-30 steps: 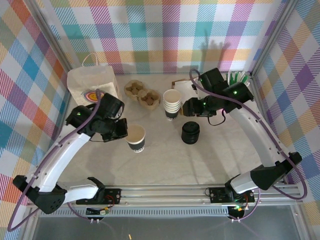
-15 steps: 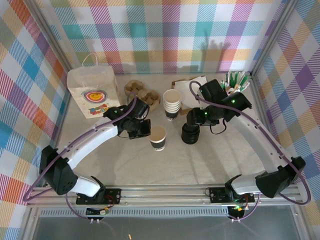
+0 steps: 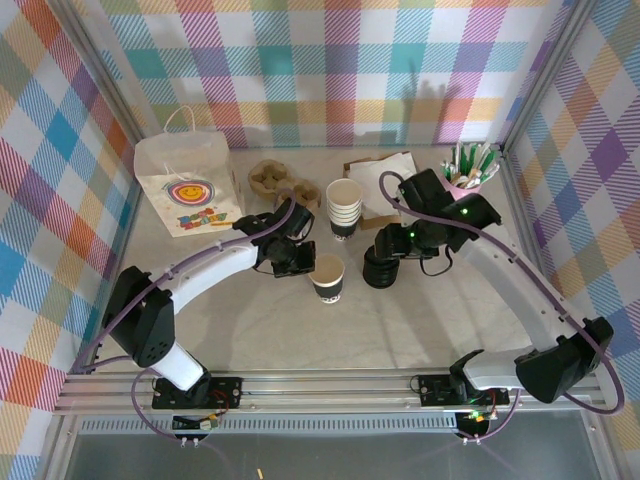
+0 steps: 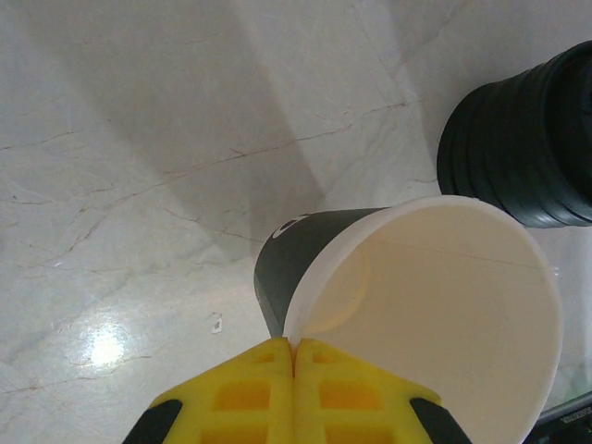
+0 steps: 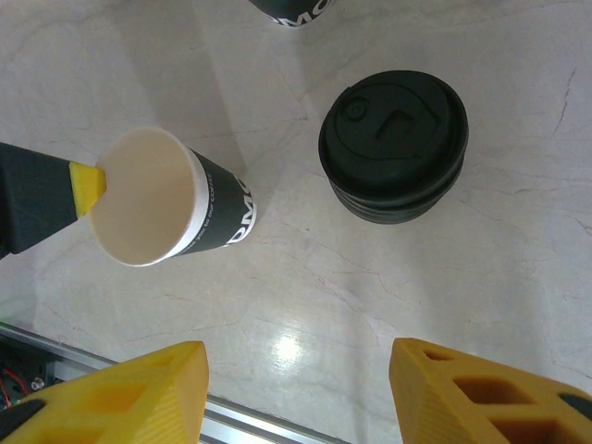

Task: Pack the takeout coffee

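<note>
On a pale marbled worktop (image 3: pixel 300 335) walled in bright plaid (image 3: pixel 330 60), the left fingers (image 4: pixel 248 400) pinch the rim of an open cup (image 4: pixel 444 296) while the right fingers (image 5: pixel 120 388) stand wide above black lids (image 5: pixel 393 143).

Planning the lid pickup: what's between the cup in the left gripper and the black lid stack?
Nothing: bare tabletop separates the cup and the lid stack, seen in the right wrist view.
</note>
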